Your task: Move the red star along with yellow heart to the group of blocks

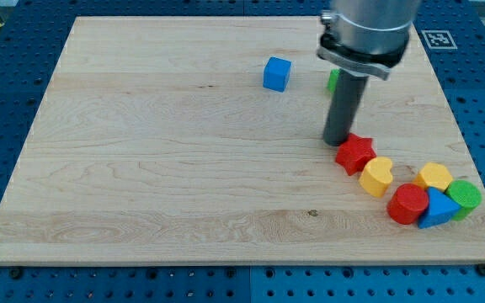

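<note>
The red star (pixel 355 153) lies right of the board's middle, with the yellow heart (pixel 377 176) touching it at its lower right. My tip (pixel 337 140) rests on the board just at the star's upper left, touching or nearly touching it. The group sits at the view's lower right: a red cylinder (pixel 407 204), a blue triangle (pixel 437 209), a yellow block (pixel 434 176) and a green cylinder (pixel 465 196). The heart lies close to the red cylinder, with a small gap.
A blue cube (pixel 277 73) stands near the view's top centre. A green block (pixel 333 80) is mostly hidden behind the rod. The wooden board (pixel 141 168) ends just right of the group.
</note>
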Robot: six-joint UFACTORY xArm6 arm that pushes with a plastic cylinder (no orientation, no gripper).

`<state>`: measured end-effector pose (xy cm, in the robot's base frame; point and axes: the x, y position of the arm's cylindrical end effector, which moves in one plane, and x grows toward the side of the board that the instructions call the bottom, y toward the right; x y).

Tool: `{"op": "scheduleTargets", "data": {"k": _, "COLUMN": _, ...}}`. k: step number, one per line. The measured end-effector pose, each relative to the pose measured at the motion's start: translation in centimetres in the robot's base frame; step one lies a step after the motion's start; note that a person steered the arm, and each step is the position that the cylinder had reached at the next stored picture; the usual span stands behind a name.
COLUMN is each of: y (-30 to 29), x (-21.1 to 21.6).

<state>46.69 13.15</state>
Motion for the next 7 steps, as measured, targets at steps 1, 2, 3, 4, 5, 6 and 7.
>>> {"op": "scheduleTargets", "data": {"k": 1, "y": 1.0, "x": 1.3}}
{"op": "scheduleTargets", "data": {"k": 2, "y": 1.1, "x": 2.0}}
{"op": "scheduleTargets", "data": {"k": 3, "y": 2.7, "x": 2.3}}
{"op": "scheduleTargets", "data": {"k": 4, "y": 5.0, "x": 2.8}}
{"op": "scheduleTargets", "data": {"k": 5, "y": 4.8, "x": 2.4}}
{"op": "scheduleTargets", "data": {"k": 6, "y": -0.1, "x": -0.6}}
{"op": "scheduleTargets", "data": {"k": 7, "y": -7.9, "x": -4.8}}
